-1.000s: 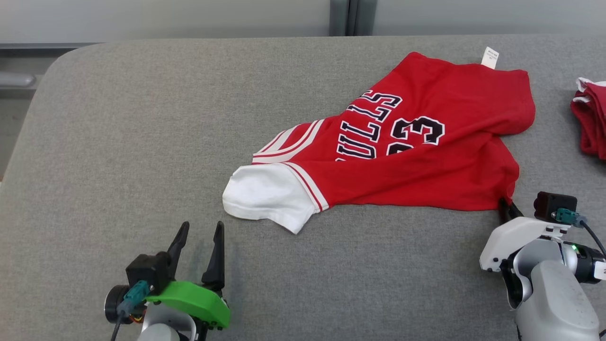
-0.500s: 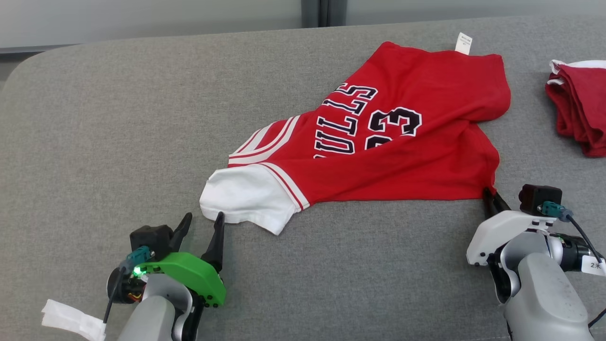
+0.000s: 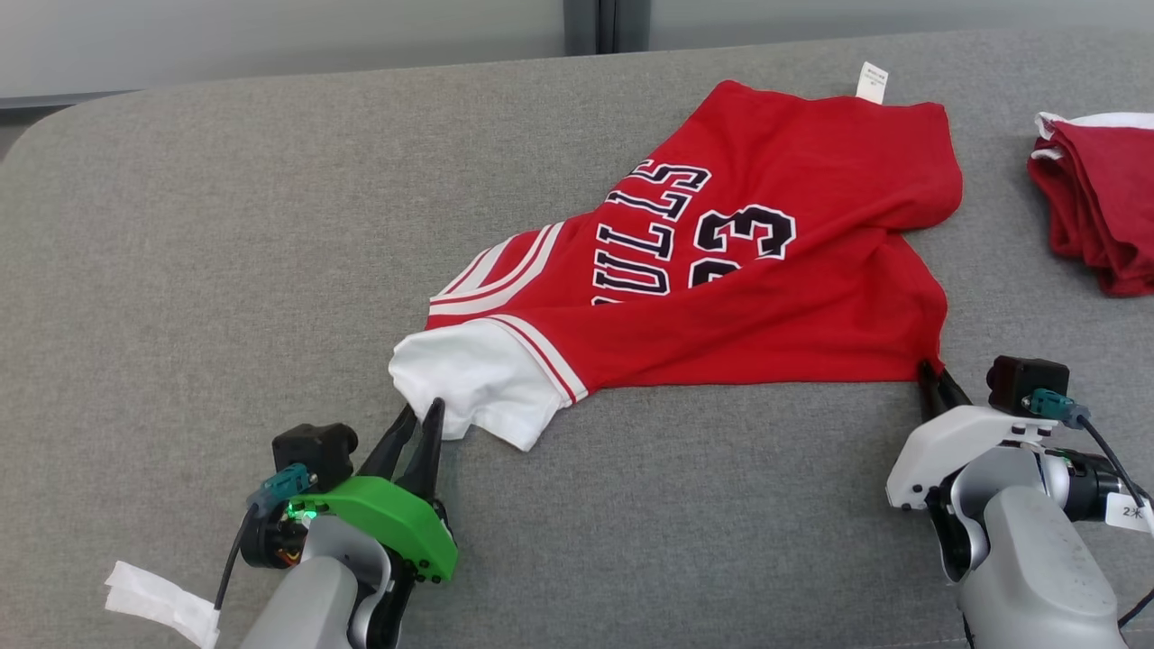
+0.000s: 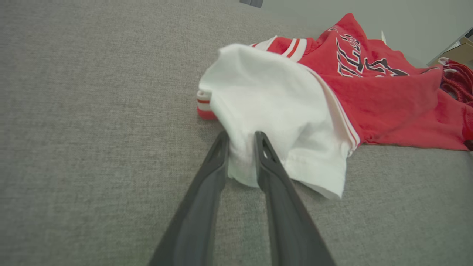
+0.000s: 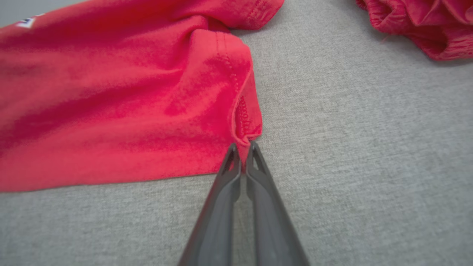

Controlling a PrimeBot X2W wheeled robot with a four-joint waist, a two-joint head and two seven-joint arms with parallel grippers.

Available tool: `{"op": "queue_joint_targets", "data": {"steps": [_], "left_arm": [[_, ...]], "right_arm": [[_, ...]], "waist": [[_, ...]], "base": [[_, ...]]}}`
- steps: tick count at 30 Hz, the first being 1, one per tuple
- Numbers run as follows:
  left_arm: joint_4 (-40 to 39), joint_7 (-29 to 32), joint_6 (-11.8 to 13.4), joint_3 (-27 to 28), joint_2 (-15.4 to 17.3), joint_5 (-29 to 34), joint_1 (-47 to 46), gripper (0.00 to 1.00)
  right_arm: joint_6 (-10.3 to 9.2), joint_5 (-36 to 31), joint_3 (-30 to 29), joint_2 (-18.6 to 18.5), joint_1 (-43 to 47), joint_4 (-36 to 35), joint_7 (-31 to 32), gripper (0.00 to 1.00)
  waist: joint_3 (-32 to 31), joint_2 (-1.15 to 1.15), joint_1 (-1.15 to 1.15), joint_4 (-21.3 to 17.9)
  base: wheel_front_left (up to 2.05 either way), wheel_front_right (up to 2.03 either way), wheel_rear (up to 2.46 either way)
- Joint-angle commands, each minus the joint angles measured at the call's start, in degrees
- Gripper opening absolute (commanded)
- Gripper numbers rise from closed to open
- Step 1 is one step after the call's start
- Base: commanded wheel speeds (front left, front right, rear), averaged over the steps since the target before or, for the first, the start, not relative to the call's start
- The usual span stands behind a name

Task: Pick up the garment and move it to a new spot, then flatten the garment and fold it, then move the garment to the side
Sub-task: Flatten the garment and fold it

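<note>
Upholstery point(image 3: 225, 225) in grey carries the red jersey point(image 3: 766, 306), which lies crumpled and partly folded over itself, lettering up, with its white sleeve point(image 3: 469, 379) at the near-left end and a white tag point(image 3: 871, 81) at its far edge. At the sleeve's near edge the left gripper point(image 3: 424, 407) has its jaws drawn narrow, a bunch of white cloth between them but not yet pinched. At the jersey's near-right corner the right gripper point(image 3: 929, 370) has its jaws pressed together on the red hem, which puckers at the tips. Off the jersey's right edge, apart from it, lies a folded red cloth point(image 3: 1095, 207) with white trim.
</note>
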Motion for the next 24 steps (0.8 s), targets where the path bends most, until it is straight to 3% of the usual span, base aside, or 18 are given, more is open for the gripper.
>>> {"op": "queue_joint_targets", "data": {"steps": [1,7,9,18,24], "left_arm": [[-0.2,-0.4,-0.1,-0.3,0.7,-0.5,-0.6,0.29],[-0.7,-1.1,-0.1,-1.1,1.4,-1.6,0.6,0.11],[-1.3,-1.7,-0.1,-0.9,1.6,-1.9,1.0,0.0],[-9.4,-3.9,1.0,1.0,3.7,-1.3,3.6,0.0],[-22.1,-4.3,2.9,2.8,6.2,-0.5,6.3,0.0]], "right_arm": [[-0.09,0.3,0.1,-0.2,0.5,0.2,-0.4,0.0],[-0.09,0.6,0.6,-0.2,0.3,0.3,-0.7,0.0],[-0.09,0.7,0.7,-0.2,0.1,0.1,-1.2,0.0],[-0.09,3.3,1.6,-0.2,0.4,-3.7,-5.1,0.0],[-0.09,6.2,3.3,-0.2,2.6,-14.2,-7.5,0.0]], "waist": [[0.0,0.0,0.0,0.1],[0.2,0.0,0.0,0.2],[0.3,0.0,0.0,0.2],[-1.8,0.0,0.0,0.2],[-6.0,0.0,0.0,-0.2]], "base": [[0.0,0.0,0.0],[0.0,0.0,0.0],[0.0,0.0,0.0],[0.0,0.0,0.0],[0.0,0.0,0.0]]}}
